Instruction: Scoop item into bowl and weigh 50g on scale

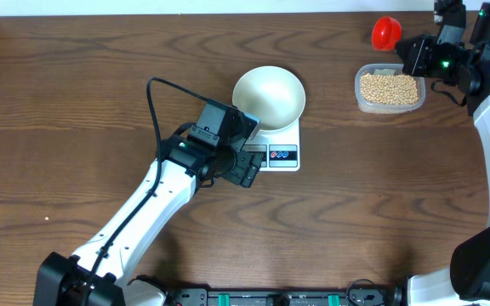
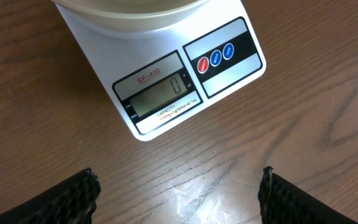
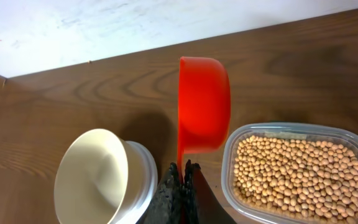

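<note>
Beside the right gripper (image 3: pixel 184 179), beans (image 3: pixel 297 171): heaped in a clear tub (image 3: pixel 353 134), which is seen low and to the right of the fingertips in the wrist view; none are seen in the scoop or the bowl.
Scoop (image 3: pixel 204 102): red, carried straight ahead of the right gripper by its thin handle, open side turned away from the wrist camera; it is hung above the table, just left of the tub.
Right gripper: clenched on the scoop's handle, fingers pressed together.
Bowl (image 1: pixel 268 95): white, upright, set on the far part of the scale; it is seen ahead of the left gripper and low to the left of the right gripper.
Scale (image 2: pixel 166 93): white, lying just ahead of the left gripper; a single 0 is shown on its display (image 2: pixel 160 99), and one red and two blue buttons (image 2: pixel 216 58) are placed beside it.
Left gripper (image 2: pixel 179 193): released, fingers (image 2: pixel 55 202) spread wide with only bare table (image 2: pixel 328 124) between them; nothing is held, and the scale is not touched.
</note>
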Action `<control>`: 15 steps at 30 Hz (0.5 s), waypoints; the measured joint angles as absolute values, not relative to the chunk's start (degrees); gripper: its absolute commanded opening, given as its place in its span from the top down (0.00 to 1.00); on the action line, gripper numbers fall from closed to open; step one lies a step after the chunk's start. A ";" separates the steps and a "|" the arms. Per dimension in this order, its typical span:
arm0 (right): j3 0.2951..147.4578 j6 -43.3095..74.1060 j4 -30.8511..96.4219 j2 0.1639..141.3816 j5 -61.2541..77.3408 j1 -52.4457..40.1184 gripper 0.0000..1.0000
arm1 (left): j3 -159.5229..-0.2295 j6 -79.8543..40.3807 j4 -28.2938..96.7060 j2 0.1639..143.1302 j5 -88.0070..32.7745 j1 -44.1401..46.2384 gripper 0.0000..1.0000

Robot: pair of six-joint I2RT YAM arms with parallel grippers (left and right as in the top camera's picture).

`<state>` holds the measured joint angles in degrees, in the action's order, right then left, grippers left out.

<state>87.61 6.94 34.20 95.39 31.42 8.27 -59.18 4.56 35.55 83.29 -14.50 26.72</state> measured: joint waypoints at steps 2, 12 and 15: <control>87.61 6.94 34.44 95.39 31.42 8.27 0.99 | -59.18 4.54 35.55 83.29 -14.50 26.72 0.09; 87.61 6.94 35.35 95.39 31.42 8.29 0.99 | -59.18 4.56 35.55 83.29 -11.81 26.72 0.08; 87.61 6.96 35.55 95.39 31.42 8.27 0.99 | -59.18 4.56 35.55 83.29 -11.64 26.72 0.08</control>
